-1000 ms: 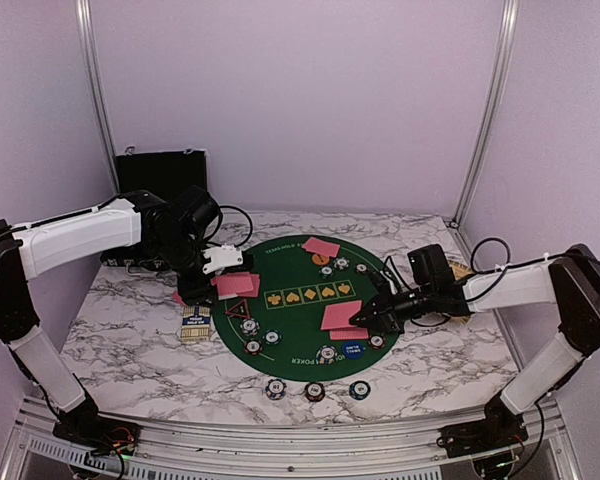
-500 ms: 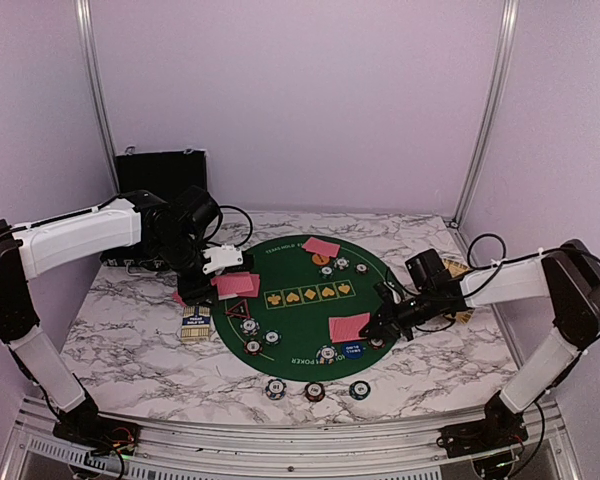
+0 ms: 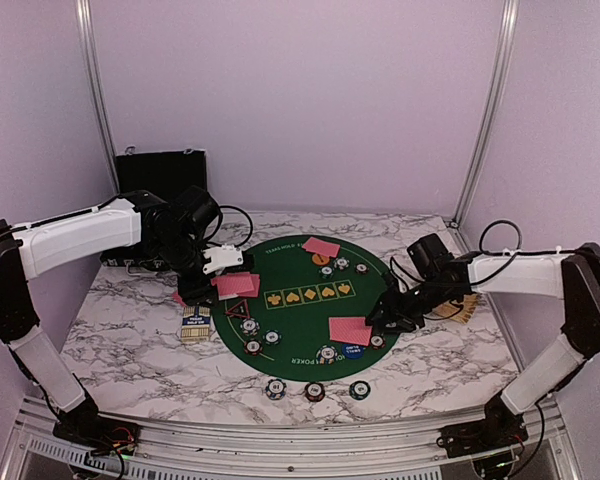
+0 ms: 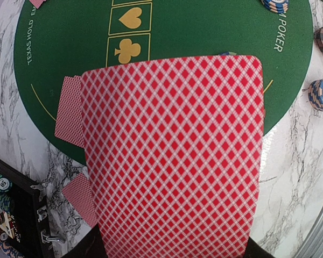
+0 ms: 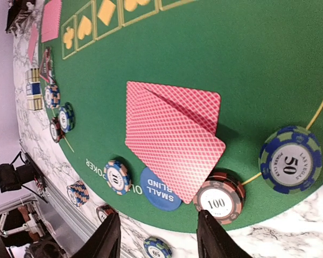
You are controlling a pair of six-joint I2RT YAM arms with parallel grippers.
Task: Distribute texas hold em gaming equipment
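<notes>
The marble table carried a round green mat at its middle. At the table's far left corner stood the black case with its lid up. The left wrist view caught a few case chips in its tray, with the rest hidden. The left gripper hung over the mat's left edge, clenched on a deck of red-backed cards whose backs filled its own camera. The right gripper hovered low by the mat's near right edge, jaws apart and nothing between them. Just ahead of it a pair of cards lay face down and overlapping on the felt. One corner covered part of the blue small-blind button and met a 100 chip, with a 50 chip just beside at the rim. The cards looked thin, light, slick and bendable, likely to fan or slide apart, so a pinch across a short edge would probably suit. The chips seemed stiff and denser, best taken across their striped rims.
</notes>
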